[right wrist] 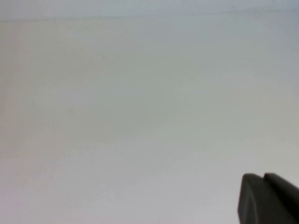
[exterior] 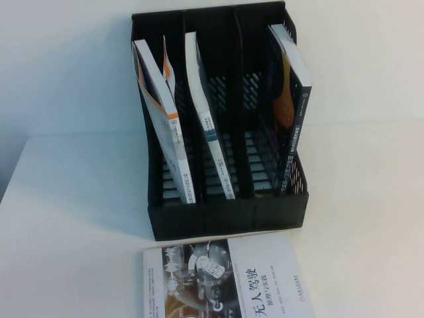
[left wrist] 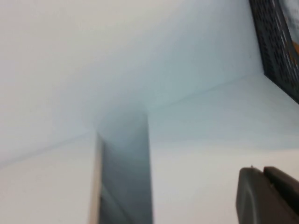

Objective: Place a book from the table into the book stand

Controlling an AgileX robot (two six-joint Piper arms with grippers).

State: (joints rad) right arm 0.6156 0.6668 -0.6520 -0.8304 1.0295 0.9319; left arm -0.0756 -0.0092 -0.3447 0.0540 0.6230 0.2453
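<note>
Right now the white paperback book (exterior: 228,278) with a grey cover photo lies flat on the white bench (exterior: 73,225), just in front of the black plastic three-slot book stand (exterior: 222,119), its long axis running left to right. Three other books lean inside the stand, one per slot. My left tool (left wrist: 268,196) and my right tool (right wrist: 268,198) each show only a dark corner over the bench.

White book (exterior: 228,281) (flat) before black book stand (exterior: 222,126).
</note>
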